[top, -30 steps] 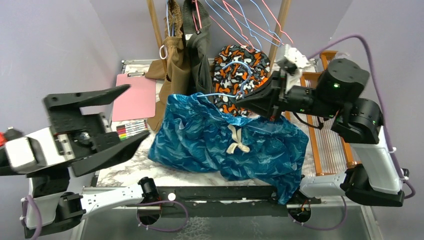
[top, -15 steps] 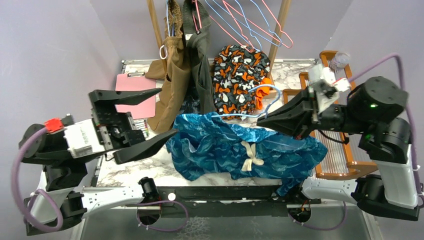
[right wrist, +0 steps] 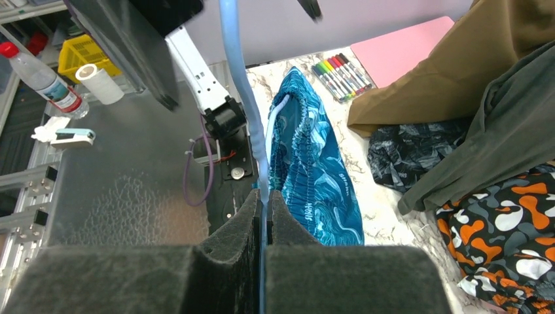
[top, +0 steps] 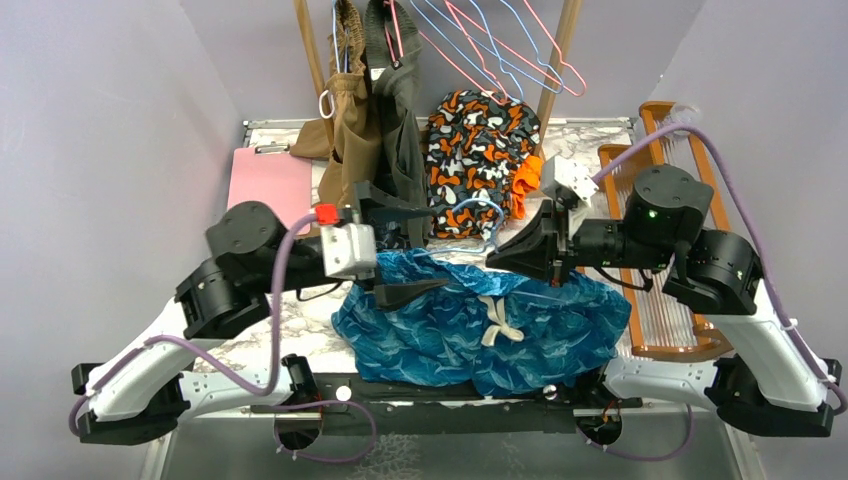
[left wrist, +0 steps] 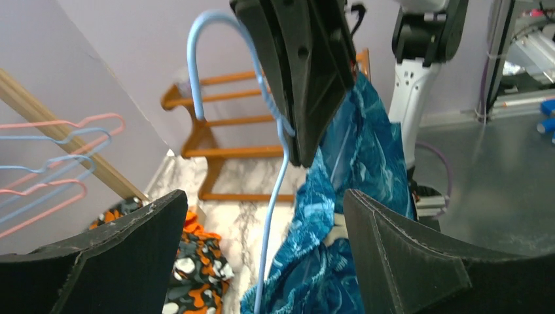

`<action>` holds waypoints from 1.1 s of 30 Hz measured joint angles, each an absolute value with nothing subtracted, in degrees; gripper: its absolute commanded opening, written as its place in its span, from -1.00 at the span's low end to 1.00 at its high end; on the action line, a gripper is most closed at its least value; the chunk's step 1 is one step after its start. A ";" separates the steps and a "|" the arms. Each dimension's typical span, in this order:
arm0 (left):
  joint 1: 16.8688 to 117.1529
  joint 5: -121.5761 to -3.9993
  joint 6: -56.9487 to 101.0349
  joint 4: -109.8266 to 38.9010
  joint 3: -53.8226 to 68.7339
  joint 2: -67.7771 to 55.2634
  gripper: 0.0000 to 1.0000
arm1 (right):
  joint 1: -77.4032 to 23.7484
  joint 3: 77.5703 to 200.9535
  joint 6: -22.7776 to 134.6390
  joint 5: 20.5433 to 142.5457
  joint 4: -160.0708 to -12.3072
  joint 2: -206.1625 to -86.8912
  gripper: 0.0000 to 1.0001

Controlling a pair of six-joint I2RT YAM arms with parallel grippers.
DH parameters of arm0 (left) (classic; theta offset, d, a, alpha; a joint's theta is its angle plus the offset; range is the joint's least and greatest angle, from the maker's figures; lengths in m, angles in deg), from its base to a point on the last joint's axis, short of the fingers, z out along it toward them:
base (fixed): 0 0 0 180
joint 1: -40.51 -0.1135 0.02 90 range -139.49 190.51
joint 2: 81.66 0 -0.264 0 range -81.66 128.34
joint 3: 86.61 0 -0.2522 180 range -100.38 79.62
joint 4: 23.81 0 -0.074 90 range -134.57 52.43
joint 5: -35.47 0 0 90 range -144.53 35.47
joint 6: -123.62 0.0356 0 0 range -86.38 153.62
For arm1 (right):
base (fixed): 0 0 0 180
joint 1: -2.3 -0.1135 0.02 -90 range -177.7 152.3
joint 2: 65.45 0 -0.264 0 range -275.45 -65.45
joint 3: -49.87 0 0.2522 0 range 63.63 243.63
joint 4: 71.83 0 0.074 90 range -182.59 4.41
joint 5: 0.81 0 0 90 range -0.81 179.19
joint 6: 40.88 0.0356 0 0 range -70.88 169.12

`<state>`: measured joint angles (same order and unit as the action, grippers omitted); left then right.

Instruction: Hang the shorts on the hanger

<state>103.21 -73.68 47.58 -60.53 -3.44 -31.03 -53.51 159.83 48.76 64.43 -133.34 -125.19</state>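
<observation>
The teal-blue shorts hang draped over the light-blue wire hanger and sag onto the marble table's front edge, cream bow facing up. My right gripper is shut on the hanger's wire just below its hook; the right wrist view shows the pads pinching the wire, with the shorts beyond. My left gripper is open, its jaws spread on either side of the hanger's left end and the shorts' top edge. In the left wrist view the wire and the shorts lie between the fingers.
A tan garment and an olive garment hang at the back, and the orange-black-white garment lies on the table there, with pink and blue wire hangers above. A pink clipboard lies back left. A wooden rack stands right. Markers lie beside the clipboard.
My left arm has swung in from the far left to the middle, its open jaws now around the hanger and shorts. My right gripper moved down, carrying the hanger and shorts.
</observation>
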 measured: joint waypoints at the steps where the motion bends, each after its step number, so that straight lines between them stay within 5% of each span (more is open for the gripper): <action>1: 103.21 -74.25 47.60 -60.81 -2.81 -30.46 0.82 | -53.51 159.42 48.60 64.43 -133.21 -124.62 -0.98; 24: 103.21 -74.76 46.75 -61.73 3.73 -31.08 0.80 | -53.51 150.43 48.14 60.74 -128.90 -120.51 -0.98; 33: 103.21 -76.15 46.94 -62.89 4.12 -26.99 0.47 | -53.51 149.25 48.14 58.79 -127.81 -119.88 -0.99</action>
<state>103.21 -76.15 46.94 -62.89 4.12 -26.99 -53.51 149.25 48.14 58.79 -127.81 -119.88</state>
